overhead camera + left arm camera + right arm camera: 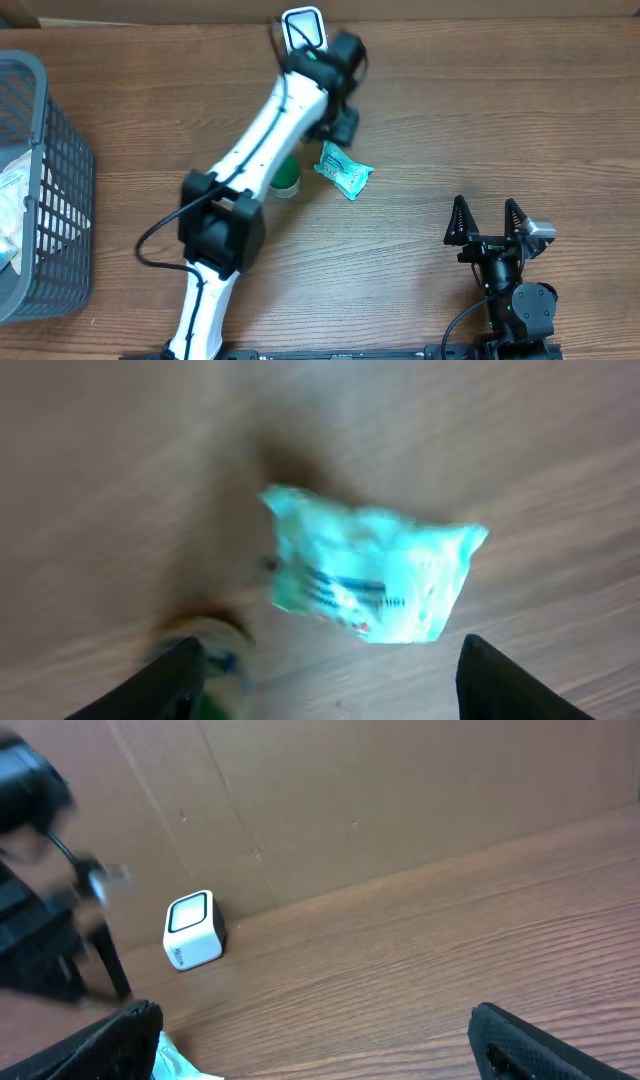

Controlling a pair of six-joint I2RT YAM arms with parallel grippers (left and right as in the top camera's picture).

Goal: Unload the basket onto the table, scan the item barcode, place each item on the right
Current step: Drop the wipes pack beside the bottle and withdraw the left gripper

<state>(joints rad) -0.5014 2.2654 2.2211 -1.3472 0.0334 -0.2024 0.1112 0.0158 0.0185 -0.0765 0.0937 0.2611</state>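
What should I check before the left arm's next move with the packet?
1. Left gripper open: ok.
2. Packet held: not ok, it lies on the table.
3. Barcode facing up: cannot tell, the print is blurred.
4. Scanner upright on the table: ok.
5. Right gripper open, away from the packet: ok.

Wood-grain table (450, 120), glossy plastic packet (343, 170), plastic basket (70, 200)

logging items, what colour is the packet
Turquoise packet with dark print, best seen in the left wrist view.
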